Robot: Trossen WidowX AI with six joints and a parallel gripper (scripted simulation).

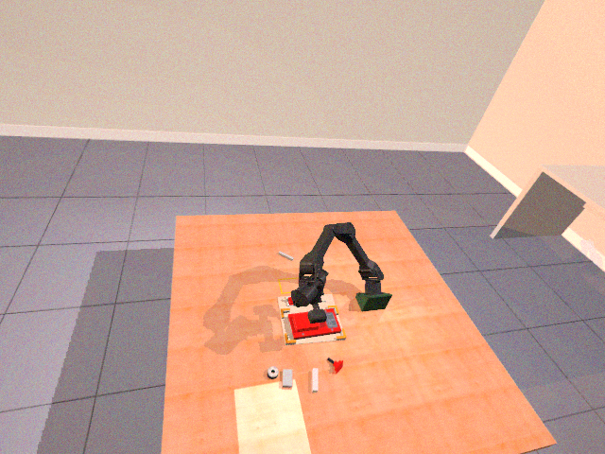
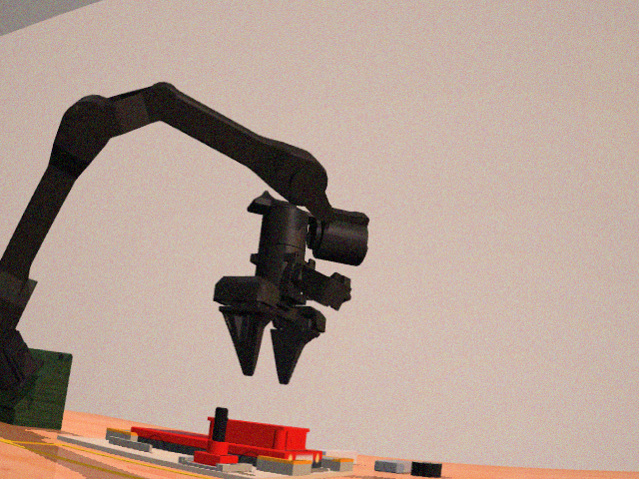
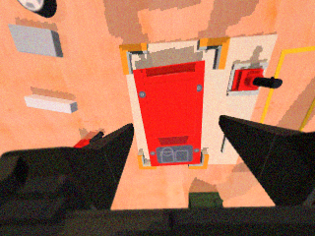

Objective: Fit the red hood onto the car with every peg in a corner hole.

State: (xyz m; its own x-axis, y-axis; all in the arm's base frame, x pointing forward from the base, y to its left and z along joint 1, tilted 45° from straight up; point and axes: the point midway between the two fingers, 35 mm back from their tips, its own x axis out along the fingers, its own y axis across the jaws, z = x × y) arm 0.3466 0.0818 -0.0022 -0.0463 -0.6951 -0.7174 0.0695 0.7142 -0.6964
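The red hood (image 1: 302,321) (image 2: 253,434) (image 3: 172,110) sits on the deck of the red chassis (image 2: 170,436) (image 3: 155,160) and looks level in the exterior view. The chassis lies in the jig (image 2: 93,442) (image 3: 217,100). The engine block is hidden under the hood. Small grey round spots show on the red surfaces in the wrist view; whether every peg is in its corner hole cannot be told. My gripper (image 2: 266,379) (image 3: 174,123) is open and empty, clear above the hood, with its fingertips either side of the hood as seen from the wrist.
A red piece with a black upright handle (image 2: 220,425) (image 3: 253,81) stands beside the chassis. A grey block (image 1: 286,377) (image 3: 35,40), a white bar (image 1: 314,379) (image 3: 50,104), a wheel (image 1: 272,373) and a red part with a black stem (image 1: 337,365) lie on the table.
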